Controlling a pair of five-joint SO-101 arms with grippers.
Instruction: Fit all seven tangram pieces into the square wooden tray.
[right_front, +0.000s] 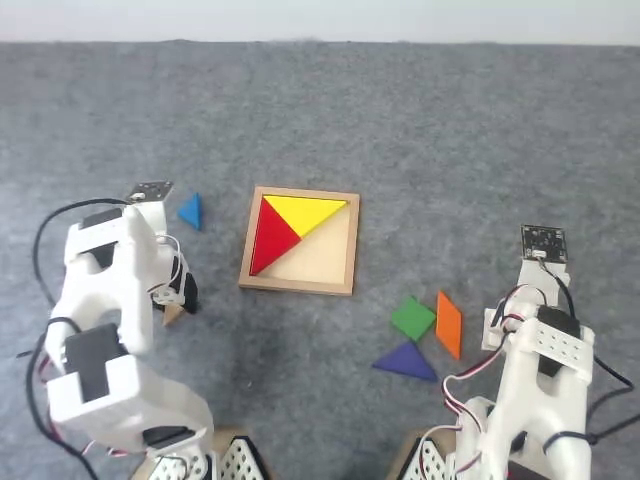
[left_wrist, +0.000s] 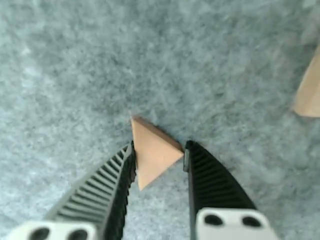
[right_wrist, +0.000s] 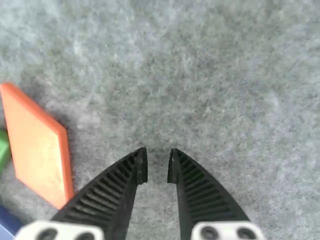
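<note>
I count two of seven pieces seated, so I judge the job under a third done. My left gripper is closed down on the small tan triangle, one finger against its long edge and the other on a corner. I cannot tell whether the piece is off the grey mat yet. Just past that arm lies the small blue triangle, loose on the mat beside the square wooden tray. Inside the tray, the red triangle and yellow triangle fill one corner half, and the rest is bare wood. On the tray's far side, the green square, orange parallelogram and purple triangle wait clustered together. My right gripper hangs near the parallelogram, jaws barely parted, holding nothing.
</note>
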